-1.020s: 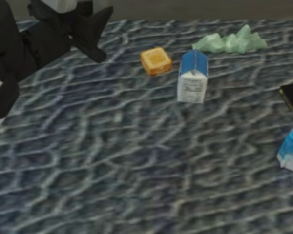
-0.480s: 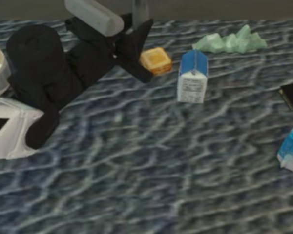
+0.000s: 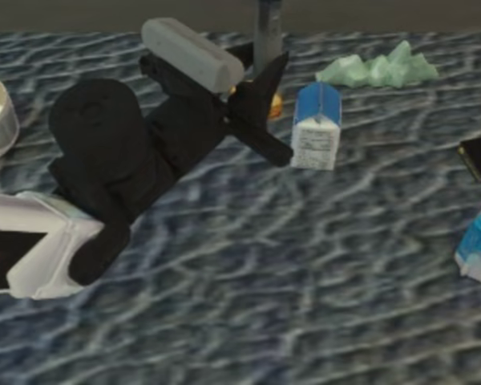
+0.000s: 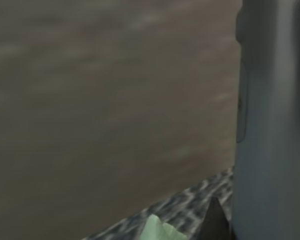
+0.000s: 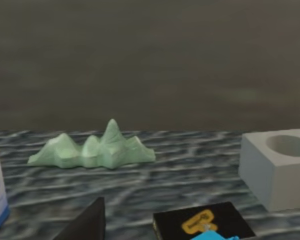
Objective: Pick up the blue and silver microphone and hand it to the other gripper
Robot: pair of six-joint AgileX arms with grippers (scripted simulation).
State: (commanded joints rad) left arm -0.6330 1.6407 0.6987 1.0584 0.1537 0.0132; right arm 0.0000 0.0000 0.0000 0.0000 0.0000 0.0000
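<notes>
Swinging further toward the counter's (image 3: 248,281) middle than half a second ago, the left gripper (image 3: 264,104) now hangs over the far edge, its black fingers clamped on the grey handle of the microphone (image 3: 267,32), which stands upright between them and hides most of the orange block (image 3: 275,104). Just beside it sits the milk carton (image 3: 316,127), with the green crumpled lump (image 3: 377,68) further along the far edge. Only one dark fingertip of the right gripper (image 5: 87,222) shows, so I cannot tell how it stands.
</notes>
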